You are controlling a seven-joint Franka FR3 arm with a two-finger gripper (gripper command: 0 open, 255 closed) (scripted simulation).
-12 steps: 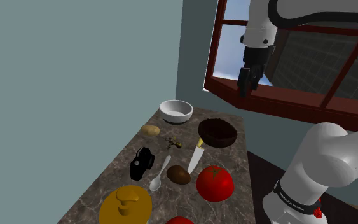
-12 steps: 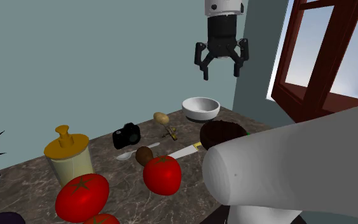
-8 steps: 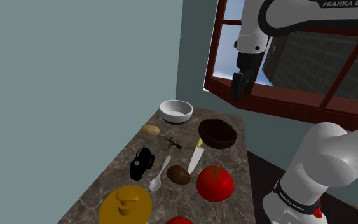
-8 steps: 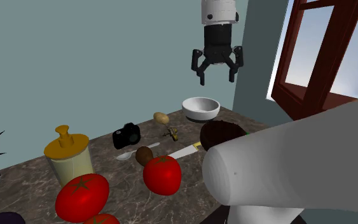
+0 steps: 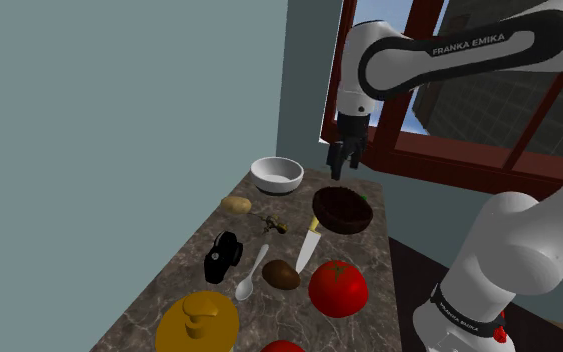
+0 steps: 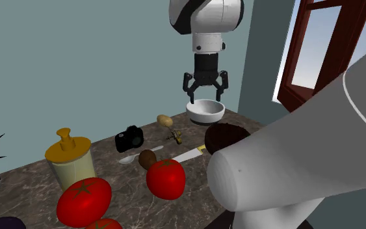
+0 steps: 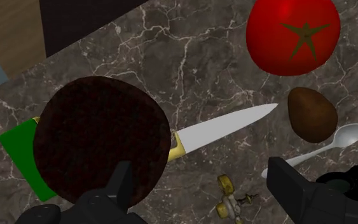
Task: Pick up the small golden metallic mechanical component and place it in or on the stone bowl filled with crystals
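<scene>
Gripper (image 6: 205, 96) hung, jaws apart, over the counter's (image 5: 174, 275) far end; it needed centring above the gold part (image 7: 230, 198) before descending.

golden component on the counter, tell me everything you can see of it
The golden component is a small knobbly piece, pale gold with thin dark bits sticking out; its finer parts are too small to tell. It lies on the dark marbled counter, apart from its neighbours: the potato on one side, the knife and the dark bowl on the other. Nothing holds it. The open gripper hangs above; in the wrist view the piece shows between the spread fingers, untouched.
</scene>
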